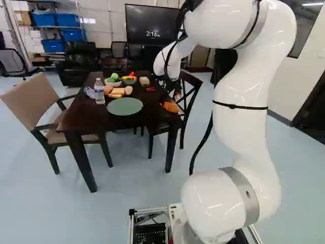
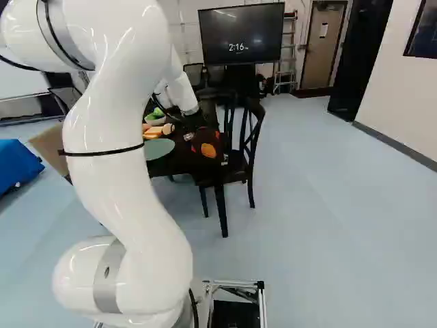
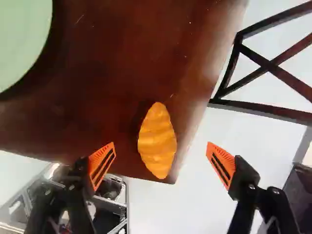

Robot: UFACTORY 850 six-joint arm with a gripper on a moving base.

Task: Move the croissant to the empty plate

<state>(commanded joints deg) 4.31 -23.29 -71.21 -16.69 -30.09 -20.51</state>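
Claw [image 1: 170, 98] wide — croissant [image 3: 157, 141] below, at table [image 3: 107, 73] corner

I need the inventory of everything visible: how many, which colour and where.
croissant: 1, orange, on table's corner
table: 1, dark brown, ahead
plate: 1, green, on table
standing bottle: 1, clear, beside plate
bowls: 2, white and grey, behind plate
small foods: several, mixed, around bowls
armchair: 1, tan, left of table
chair: 1, dark, right of table
rear chairs: several, dark, near screen
screen: 1, black, beyond table
bins: at least 4, blue, far shelving
ladder: 1, grey, far wall
arm: 1, white, over table
end effector: 1, black, orange-padded, open, above croissant
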